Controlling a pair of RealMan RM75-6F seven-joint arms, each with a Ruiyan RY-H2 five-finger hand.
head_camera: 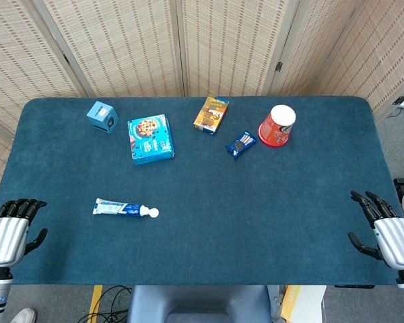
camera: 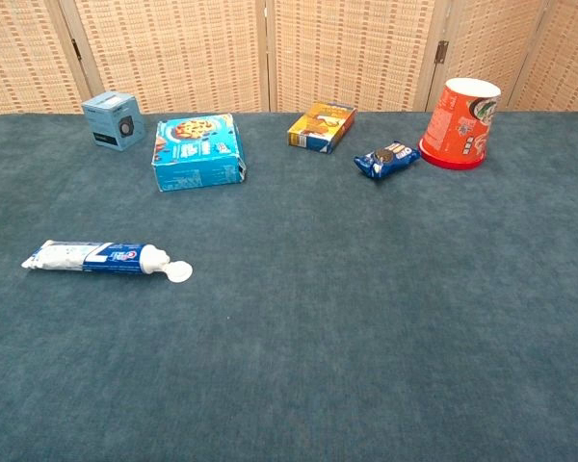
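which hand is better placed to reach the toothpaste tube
Left, probably: the toothpaste tube lies on the table's left half, nearer the open left hand than the right hand.

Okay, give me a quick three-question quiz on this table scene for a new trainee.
1. True or false: the toothpaste tube lies nearer the left hand than the right hand.
2. Which item sits between the orange box and the red cup?
A. small blue cube box
B. dark blue snack packet
C. blue cookie box
3. Fill in: the red cup stands ______, rim on the table.

Key
1. True.
2. B.
3. Upside down, with its wide rim on the cloth in the chest view.
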